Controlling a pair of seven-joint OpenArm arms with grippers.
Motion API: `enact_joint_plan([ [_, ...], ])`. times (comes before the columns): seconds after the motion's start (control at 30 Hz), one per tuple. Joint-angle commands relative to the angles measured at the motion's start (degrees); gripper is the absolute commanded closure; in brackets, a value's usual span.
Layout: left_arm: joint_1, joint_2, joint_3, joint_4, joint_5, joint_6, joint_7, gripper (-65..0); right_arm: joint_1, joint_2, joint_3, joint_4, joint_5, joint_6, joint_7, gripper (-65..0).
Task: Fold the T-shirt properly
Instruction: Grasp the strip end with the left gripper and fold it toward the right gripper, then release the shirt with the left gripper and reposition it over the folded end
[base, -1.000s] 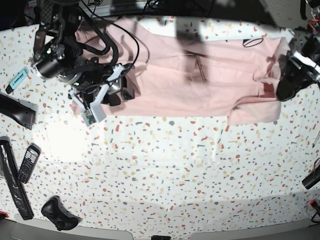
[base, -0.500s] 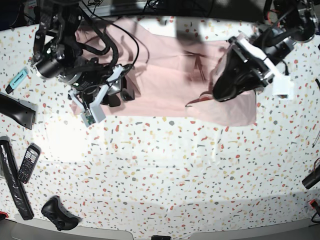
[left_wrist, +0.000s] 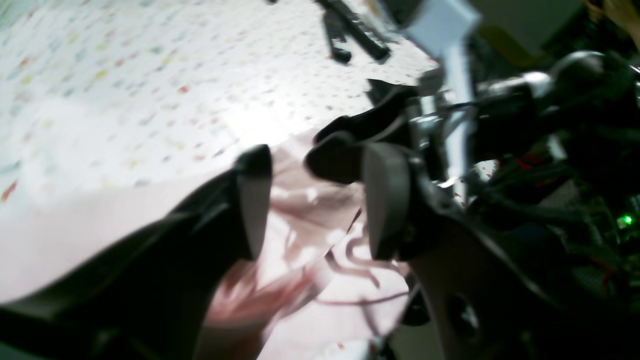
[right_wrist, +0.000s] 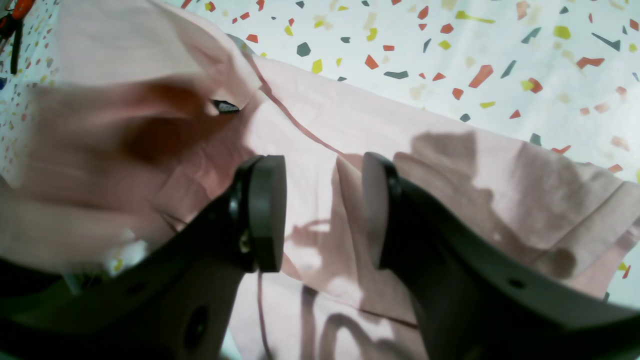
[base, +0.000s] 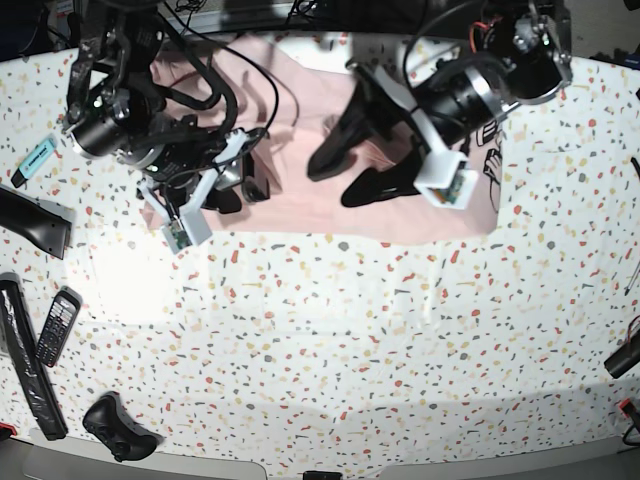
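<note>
The pale pink T-shirt (base: 300, 130) lies across the far part of the speckled table (base: 350, 330). Its right side is folded over toward the middle, and black print (base: 490, 165) shows on the turned part. My left gripper (base: 345, 170) hangs over the shirt's middle with its jaws spread. In the left wrist view it (left_wrist: 317, 200) is open with loose, blurred pink cloth (left_wrist: 75, 240) beyond it. My right gripper (base: 245, 185) sits at the shirt's left part. In the right wrist view it (right_wrist: 322, 210) is open, with a raised ridge of the shirt (right_wrist: 450, 165) between the jaws.
A teal marker (base: 38, 157), a black flat object (base: 35, 220), a phone (base: 57, 325), a long black bar (base: 25, 365) and a black controller (base: 120, 428) lie along the left edge. Cables (base: 275, 90) cross the shirt's back left.
My left arm has swept from the right edge to the middle, carrying the shirt's right side over. Its jaws, shut on the cloth before, now stand open. The right arm has not moved.
</note>
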Motion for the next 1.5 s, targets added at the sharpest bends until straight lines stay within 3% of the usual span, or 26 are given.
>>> enact_joint_plan([
  [0.0,-0.81,0.15,0.39,1.11,0.09,-0.42,-2.1,-30.1,0.5,0.35,0.17,1.2,0.7,0.39,1.03,-24.6],
  [0.1,-2.16,-0.04,0.11,1.11,3.02,-0.31,-1.6,-30.1,0.5,0.35,0.17,1.2,0.68,0.39,0.81,-24.6],
  [0.3,-2.43,-2.86,-2.8,1.11,7.1,-0.24,5.66,-30.0,0.5,1.29,0.24,1.2,-1.44,0.39,0.2,-24.6],
  [0.4,-1.97,-5.46,-4.59,1.09,9.97,-0.22,8.63,-30.0,0.5,4.26,0.92,1.2,-7.8,0.37,0.17,-24.6],
  [0.57,1.81,-8.85,-5.25,0.59,10.29,-0.22,4.48,-30.0,0.42,9.94,7.82,0.94,-11.41,-1.42,0.66,-24.6],
  [0.67,2.8,-9.29,-5.25,-2.21,10.8,-0.22,2.32,-30.0,0.33,12.09,14.86,-1.38,-10.1,-1.6,1.16,-24.6],
  [0.8,1.7,-9.42,-5.25,-9.66,12.57,0.0,-0.72,-30.0,0.33,13.84,21.75,-4.59,-3.48,-1.53,0.09,-24.6],
  [0.93,-1.81,-9.42,-5.25,-16.85,13.66,5.51,-2.25,-30.0,0.33,13.81,23.63,-4.98,0.42,-0.59,-1.4,-24.6],
  [1.07,-3.93,-9.4,-5.22,-19.85,13.18,6.03,-2.43,-30.0,0.35,13.79,23.47,-4.98,2.4,0.42,-1.4,-24.6],
  [1.17,-3.63,-9.4,-4.9,-19.91,11.56,4.68,-1.64,-29.5,0.35,13.79,23.47,-4.98,2.4,0.42,-1.4,-24.6],
  [1.27,-3.54,-9.42,-2.8,-19.91,7.69,-0.52,2.34,-29.0,0.35,13.79,23.47,-4.98,2.4,0.42,-1.33,-24.6],
  [1.33,-3.56,-9.42,-0.2,-19.91,1.92,-5.6,6.19,-29.0,0.35,13.79,23.47,-4.98,2.38,0.42,-1.33,-24.6],
  [1.47,-3.78,-9.44,6.25,-19.91,-14.43,-6.59,11.65,-29.0,0.35,13.79,23.47,-4.98,2.38,0.42,-1.33,-24.6],
])
